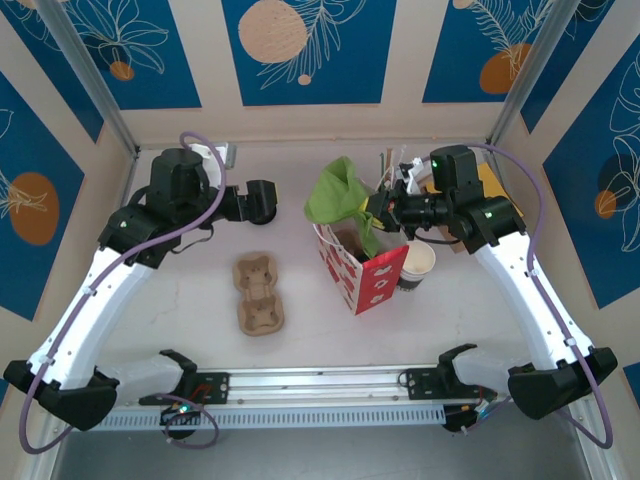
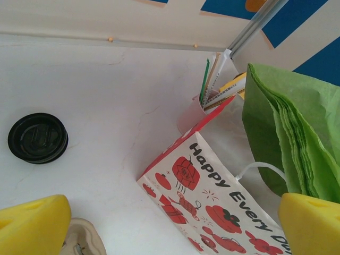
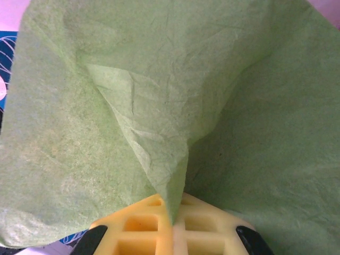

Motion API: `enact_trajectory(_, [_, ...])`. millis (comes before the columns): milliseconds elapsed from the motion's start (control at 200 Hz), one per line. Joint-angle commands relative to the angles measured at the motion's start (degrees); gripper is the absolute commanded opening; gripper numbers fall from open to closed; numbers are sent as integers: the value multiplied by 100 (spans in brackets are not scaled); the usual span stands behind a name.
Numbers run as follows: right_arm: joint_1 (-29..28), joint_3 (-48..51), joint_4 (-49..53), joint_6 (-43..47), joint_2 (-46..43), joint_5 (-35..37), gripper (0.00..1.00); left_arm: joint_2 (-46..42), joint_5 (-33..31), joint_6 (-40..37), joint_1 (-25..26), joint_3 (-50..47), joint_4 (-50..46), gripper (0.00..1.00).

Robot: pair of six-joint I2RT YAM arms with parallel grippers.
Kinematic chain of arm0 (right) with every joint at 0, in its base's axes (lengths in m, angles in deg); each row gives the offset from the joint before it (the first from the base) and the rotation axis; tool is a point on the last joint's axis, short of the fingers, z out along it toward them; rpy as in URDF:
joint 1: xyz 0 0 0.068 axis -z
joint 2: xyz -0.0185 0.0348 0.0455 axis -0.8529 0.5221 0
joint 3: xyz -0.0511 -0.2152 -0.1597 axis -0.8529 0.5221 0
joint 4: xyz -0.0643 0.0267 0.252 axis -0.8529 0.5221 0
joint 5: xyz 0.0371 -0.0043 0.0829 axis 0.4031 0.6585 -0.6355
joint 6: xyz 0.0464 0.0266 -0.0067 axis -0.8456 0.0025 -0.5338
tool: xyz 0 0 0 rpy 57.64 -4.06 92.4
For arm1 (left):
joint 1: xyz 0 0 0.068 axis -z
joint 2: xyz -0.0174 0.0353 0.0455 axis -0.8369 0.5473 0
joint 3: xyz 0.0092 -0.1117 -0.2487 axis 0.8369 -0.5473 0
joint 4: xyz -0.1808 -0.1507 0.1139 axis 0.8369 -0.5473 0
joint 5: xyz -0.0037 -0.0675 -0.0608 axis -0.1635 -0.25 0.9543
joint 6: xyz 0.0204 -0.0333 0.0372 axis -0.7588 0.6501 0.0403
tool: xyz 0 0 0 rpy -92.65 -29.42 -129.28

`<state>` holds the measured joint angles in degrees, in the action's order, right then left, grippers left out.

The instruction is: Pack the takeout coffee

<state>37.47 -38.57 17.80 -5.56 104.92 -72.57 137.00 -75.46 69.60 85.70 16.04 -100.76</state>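
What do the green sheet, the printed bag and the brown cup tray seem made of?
The green sheet looks like thin matte tissue paper: crinkled. The printed bag seems smooth paper or card, sharp folds. The cup tray is likely moulded pulp: dull brown, rounded hollows.

White arms (image 1: 85,295) with black joints (image 1: 180,175), looping purple cables (image 1: 223,170) and yellow gripper pads (image 2: 32,226)

L of bag (image 1: 345,270) table (image 1: 200,300) free excl. carrier (image 1: 258,293), black lid — green tissue (image 1: 335,190) blocks its mouth.
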Motion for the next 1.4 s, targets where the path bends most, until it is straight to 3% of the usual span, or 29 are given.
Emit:
enact_trajectory(0, [-34, 75, 344, -69, -40, 63, 0, 6, 42, -73, -60, -64, 86, 100])
enact_trajectory(900, [92, 249, 758, 62, 225, 350, 2, 137, 122, -27, -58, 24, 95, 100])
enact_trajectory(945, [92, 235, 734, 71, 251, 322, 7, 133, 121, -27, -56, 24, 97, 100])
enact_trajectory(1035, [86, 150, 764, 104, 287, 333, 38, 137, 106, -35, -54, 16, 86, 100])
enact_trajectory(1135, [102, 81, 803, 142, 262, 436, 51, 135, 87, -45, -59, 17, 82, 100])
enact_trajectory(1395, [163, 12, 795, 201, 269, 441, 52, 208, 110, -44, -58, 42, 113, 100])
